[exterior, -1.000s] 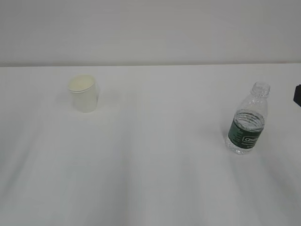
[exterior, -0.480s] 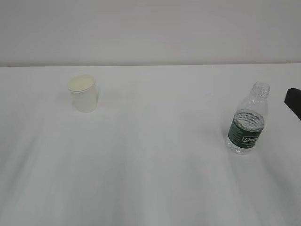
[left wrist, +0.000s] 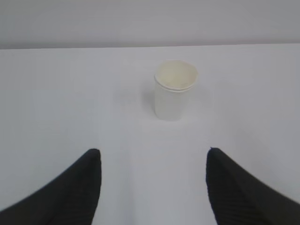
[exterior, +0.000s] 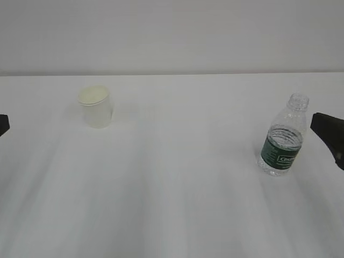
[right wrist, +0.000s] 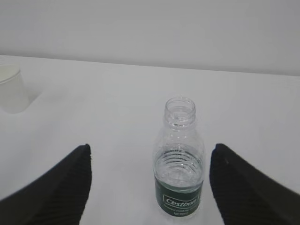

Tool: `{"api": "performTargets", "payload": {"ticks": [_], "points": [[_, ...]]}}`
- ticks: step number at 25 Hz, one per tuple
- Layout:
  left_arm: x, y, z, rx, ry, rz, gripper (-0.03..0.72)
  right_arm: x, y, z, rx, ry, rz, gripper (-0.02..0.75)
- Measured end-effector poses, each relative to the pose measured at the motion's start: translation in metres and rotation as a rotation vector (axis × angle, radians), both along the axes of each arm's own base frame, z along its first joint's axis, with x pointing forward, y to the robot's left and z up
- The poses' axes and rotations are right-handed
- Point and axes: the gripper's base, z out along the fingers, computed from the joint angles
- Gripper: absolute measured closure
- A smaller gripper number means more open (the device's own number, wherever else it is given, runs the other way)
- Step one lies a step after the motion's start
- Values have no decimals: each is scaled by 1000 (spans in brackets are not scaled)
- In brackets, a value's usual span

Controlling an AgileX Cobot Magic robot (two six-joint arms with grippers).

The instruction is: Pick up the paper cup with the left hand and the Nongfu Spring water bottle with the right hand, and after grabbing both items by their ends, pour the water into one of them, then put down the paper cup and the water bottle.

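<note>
White table (exterior: 177, 188), uniform cloth-like surface, carries both task things; paper cup (exterior: 95, 107) stands upright, well left of the C'estbon water bottle (exterior: 283, 137) and slightly farther back; bottle upright, capless, the water (right wrist: 178, 174) filling roughly to the top of its dark green label.

Change over the last second: the right hand (exterior: 329, 137) has come further into the exterior view from the right edge and now sits just beside the bottle at shoulder height, not touching; half a second ago only a smaller dark tip showed there, a second ago a mere sliver. The left hand (exterior: 3, 124) is newly visible at the left edge, well left of the cup; it was absent from both earlier pictures.

Fingers: left wrist view shows the left hand's two black fingers (left wrist: 75, 187) spread wide, empty, cup centred beyond the gap but still far off; right wrist view shows the right fingers (right wrist: 61, 187) spread wide, empty, bottle centred between them and close.

Judgement: both arms in approach, neither grasp begun; right is nearer to closing than left; alignment looks good on both; the open, partly filled bottle could tip or spill if nudged before the jaws close.
</note>
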Motion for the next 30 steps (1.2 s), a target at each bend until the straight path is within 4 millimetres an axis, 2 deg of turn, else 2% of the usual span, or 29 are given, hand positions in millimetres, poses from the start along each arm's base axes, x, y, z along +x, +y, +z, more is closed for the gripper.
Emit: {"api": "performTargets", "payload": {"ticks": [5,14,20,24,27,30], "points": [[-8,-11,-15,22,30,-74,186,-1,0,0,63,-14,-16,150],[-25,-38,-31,55,-55,-259,186,-16,-4,-26,80,-61,-9,150],[-32,-60,-49,95,7,-398,186,-19,-4,-31,74,-64,-1,150],[-46,-59,-66,101,-3,-431,186,-19,-4,-31,74,-64,-1,150],[-56,-51,-67,68,-114,-416,186,-19,-4,-31,74,-64,-1,150],[-57,-48,-64,42,-174,-392,187,-19,-4,-32,72,-58,-1,150]]}}
